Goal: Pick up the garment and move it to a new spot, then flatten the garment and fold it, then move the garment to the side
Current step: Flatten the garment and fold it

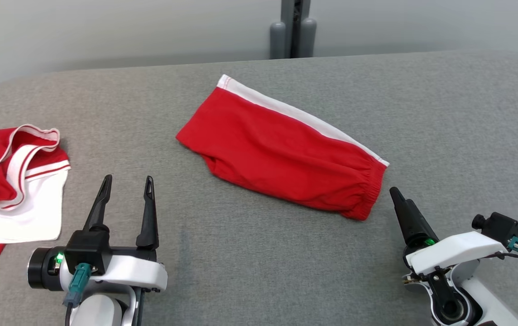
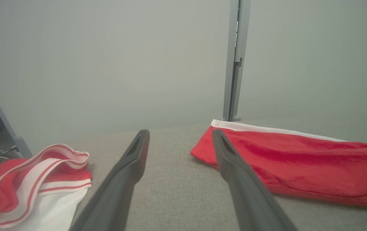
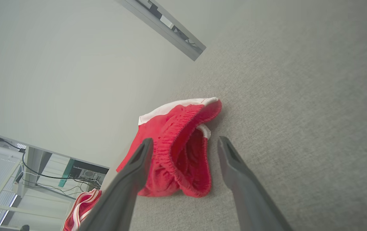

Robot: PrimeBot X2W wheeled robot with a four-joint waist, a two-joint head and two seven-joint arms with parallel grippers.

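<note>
The garment (image 1: pixel 281 154) is a pair of red shorts with a white side stripe. It lies folded and flat, slanting across the middle of the grey table (image 1: pixel 444 113). My right gripper (image 1: pixel 397 192) is turned on its side just off the elastic waistband end at the lower right. In the right wrist view its fingers (image 3: pixel 138 166) stand apart, and the right gripper (image 3: pixel 185 141) is open and holds nothing, with the waistband of the garment (image 3: pixel 177 150) just beyond the tips. My left gripper (image 1: pixel 128 179) is open at the lower left, well clear of the shorts. In the left wrist view the left gripper (image 2: pixel 180 134) points past the leg end of the garment (image 2: pixel 299 163).
A second red and white garment (image 1: pixel 14 181) lies crumpled at the table's left edge, left of my left gripper, and shows as well in the left wrist view (image 2: pixel 32 183). A grey post (image 1: pixel 293 29) stands behind the table's far edge, against a pale wall.
</note>
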